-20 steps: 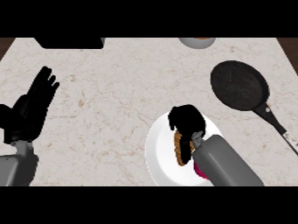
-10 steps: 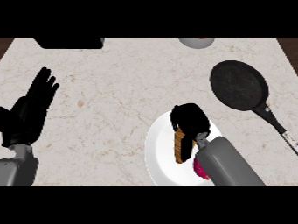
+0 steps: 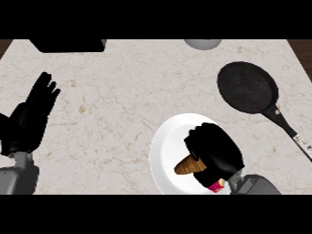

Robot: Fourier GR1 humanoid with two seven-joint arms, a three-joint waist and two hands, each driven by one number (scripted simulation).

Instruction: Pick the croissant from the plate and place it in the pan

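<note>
A white plate lies at the lower middle of the counter. Above it is the brown croissant, mostly covered by my right hand, whose fingers curl over its top and right side. The black pan rests at the upper right, its handle running down toward the lower right, and nothing is in it. My left hand rests open at the left edge, fingers pointing up.
A black object sits at the counter's back left. Part of a grey round object shows at the back edge. A small pink patch shows by my right wrist. Dark wood borders the counter's sides.
My right hand has raised and turned the croissant and its fingers have curled round it. The left hand, plate and pan stay where they were.
</note>
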